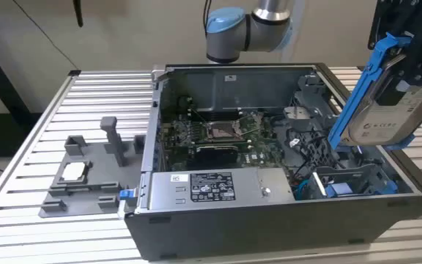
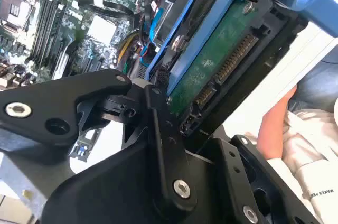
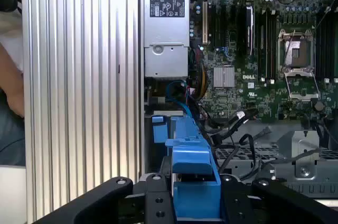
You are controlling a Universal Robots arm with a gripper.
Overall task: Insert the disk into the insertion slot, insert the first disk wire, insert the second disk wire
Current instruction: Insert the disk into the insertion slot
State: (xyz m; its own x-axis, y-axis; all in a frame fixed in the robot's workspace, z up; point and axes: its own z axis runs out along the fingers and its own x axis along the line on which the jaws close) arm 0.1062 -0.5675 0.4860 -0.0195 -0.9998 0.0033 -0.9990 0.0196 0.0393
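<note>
Now: gripper (image 1: 410, 60) at upper right of the exterior view, jaws closed on the upper end of the disk (image 1: 387, 113), gripping the blue carrier's edges; one finger (image 2: 158, 129) lies along the carrier's side in the second wrist view, where the disk's green board and connector face the camera. The disk hangs clear in the air and tilted, top towards the right edge of the frame and lower end towards the middle, label facing out. The slot (image 1: 357, 173) is at lower right of the exterior view, inside the case (image 1: 270, 225), below the disk and apart from it; nothing is seated in it yet. Black cables (image 1: 306, 144) lie loose between the motherboard (image 1: 218, 132) and the slot. Judged risks: (1) the disk is tilted relative to the slot, so a carrier corner could catch on the metal wall or the blue tabs and jam; (2) the hold is at one end only, so any contact at the free end could lever the disk round in the jaws; (3) the cables are close enough to be trapped under the carrier or snagged by it; (4) a person's arm (image 2: 274, 129) is just beside the case at centre right of the second wrist view, near the gripper's working space
</note>
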